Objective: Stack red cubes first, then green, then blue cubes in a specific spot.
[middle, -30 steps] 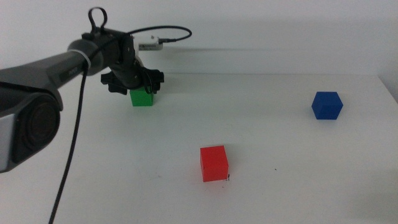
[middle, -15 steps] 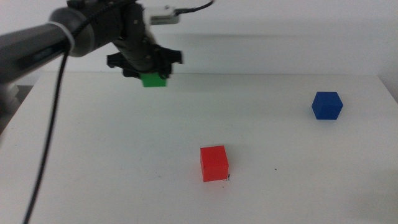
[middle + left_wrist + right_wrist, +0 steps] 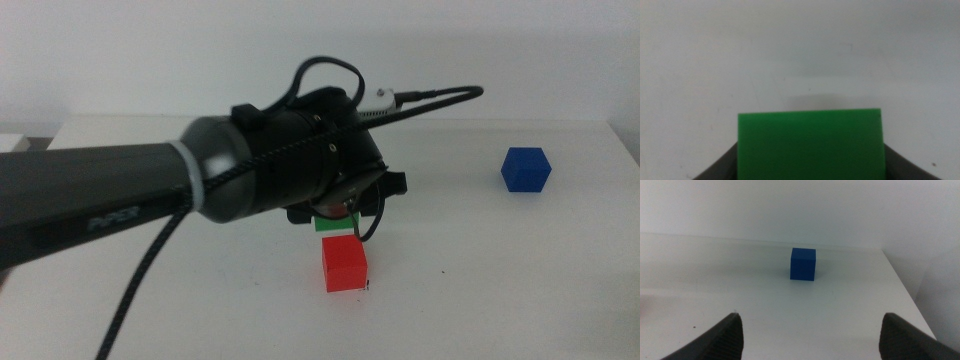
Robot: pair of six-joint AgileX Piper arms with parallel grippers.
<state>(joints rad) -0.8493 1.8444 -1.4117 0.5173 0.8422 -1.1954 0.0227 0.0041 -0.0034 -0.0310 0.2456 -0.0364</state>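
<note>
My left hand point(image 3: 337, 214) is pinching the small matte green cube point(image 3: 810, 142), carried directly above the small matte bright-red cube point(image 3: 345, 262), which sits on the white worktop point(image 3: 200, 300) at the marked spot. The coming move is a straight drop: green looks nearly centred over red, perhaps slightly off to one side. The two cubes don't touch yet; the arm hides most of green in the middle view, and the left wrist view shows only green and bare worktop, no red. The spot's ticks are mostly covered. My right hand point(image 3: 810, 332) waits, spread and holding nothing, facing the small matte dark-blue cube point(image 3: 803, 264) well apart near the worktop's right edge.
</note>
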